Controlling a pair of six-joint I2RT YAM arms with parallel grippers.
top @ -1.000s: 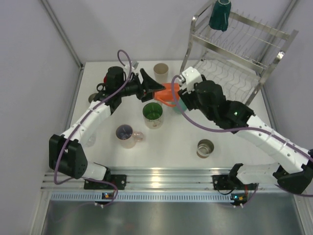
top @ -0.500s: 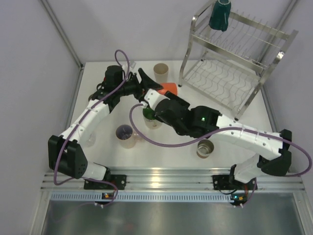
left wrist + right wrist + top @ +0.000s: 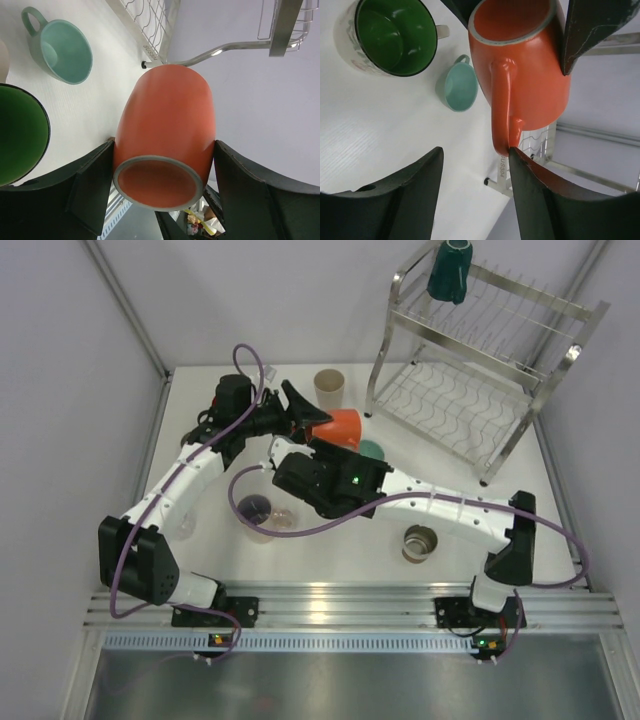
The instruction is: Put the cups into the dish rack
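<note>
Left of the dish rack (image 3: 480,360), above the table's (image 3: 340,560) far side, the left gripper (image 3: 165,150) clamps the orange mug (image 3: 340,426) sideways; the right gripper (image 3: 475,185) waits open-jawed at its handle, gripping nothing.

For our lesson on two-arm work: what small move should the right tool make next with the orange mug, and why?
Probably ease the right tool forward until the handle sits between its fingers. The left tool grips the orange mug off the table, handle pointing at the right tool's open jaws, not yet between them.
</note>
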